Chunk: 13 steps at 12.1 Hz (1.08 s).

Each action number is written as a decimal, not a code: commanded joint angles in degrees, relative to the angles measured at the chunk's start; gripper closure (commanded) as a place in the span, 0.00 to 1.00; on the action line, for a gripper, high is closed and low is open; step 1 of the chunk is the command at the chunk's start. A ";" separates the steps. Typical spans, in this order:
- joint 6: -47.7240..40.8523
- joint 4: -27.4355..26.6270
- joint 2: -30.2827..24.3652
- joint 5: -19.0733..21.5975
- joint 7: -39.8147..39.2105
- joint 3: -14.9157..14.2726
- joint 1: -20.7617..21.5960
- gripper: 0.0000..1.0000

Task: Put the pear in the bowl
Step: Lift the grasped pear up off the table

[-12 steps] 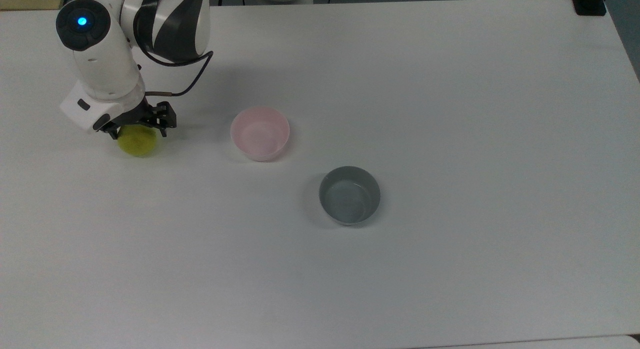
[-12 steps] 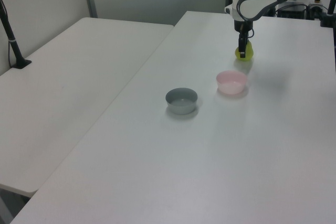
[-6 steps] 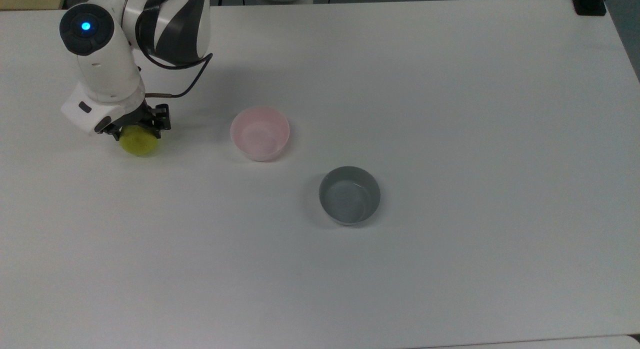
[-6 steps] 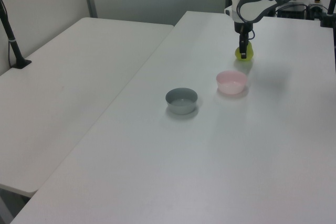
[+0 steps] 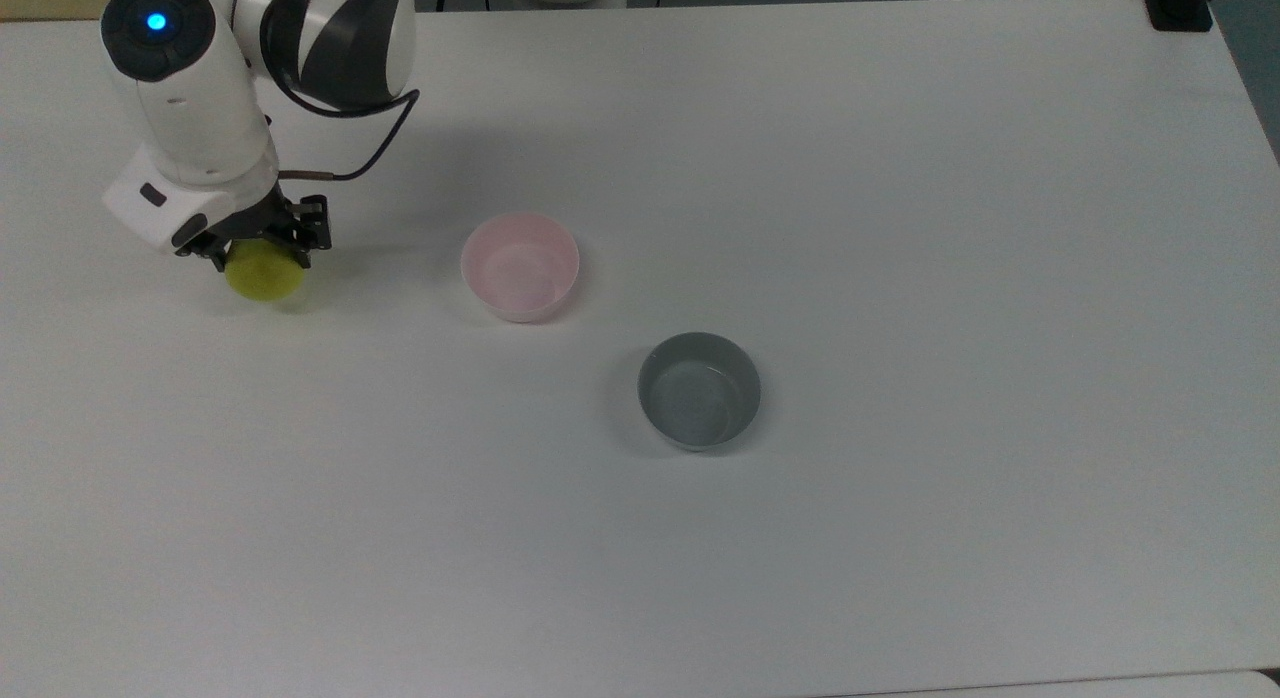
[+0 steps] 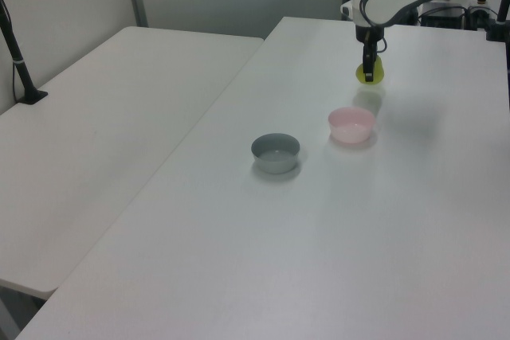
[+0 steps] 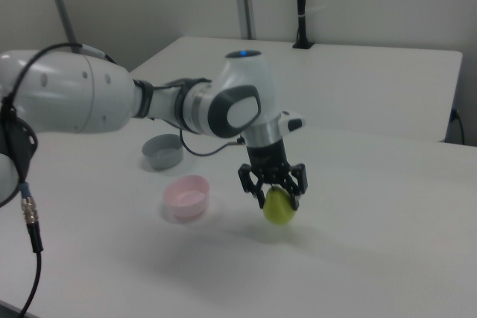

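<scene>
Tool [image 5: 258, 250] clamped on pear [image 5: 264, 276], fingers either side of its upper part, pointing straight down. In the right view the tool [image 7: 273, 188] has the pear [image 7: 279, 207] hanging clear of the worktop [image 7: 373, 258], w/ a shadow on the surface under it, so it's lifted, not resting. Stem not visible.

Pink bowl [image 5: 520, 266] sits upright on the worktop [image 5: 900, 278], nothing inside, well apart from the pear, toward the top view's right of it. Grey bowl [image 5: 699, 390] further to the top view's right and lower, also nothing in it, near the pink one but not touching.

Left view: tool [image 6: 368, 71] and pear [image 6: 370, 74] beyond the pink bowl [image 6: 351, 124], grey bowl [image 6: 276, 152] nearer the camera and to the left view's left. Right view: pink bowl [image 7: 186, 196] to the right view's left of the pear, grey bowl [image 7: 163, 152] behind it.

Arm [image 5: 190, 108] comes in from the top view's upper left corner, blue light lit on its cap; black cable loops off the wrist.
</scene>
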 commanded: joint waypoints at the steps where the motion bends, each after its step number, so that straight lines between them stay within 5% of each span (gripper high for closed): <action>1: -7.06 1.27 -6.32 0.21 -0.09 0.11 0.16 0.54; 6: -18.14 9.53 -9.49 4.77 0.08 0.55 0.25 0.54; 13: -21.59 7.45 -12.91 5.75 5.35 1.34 6.30 0.54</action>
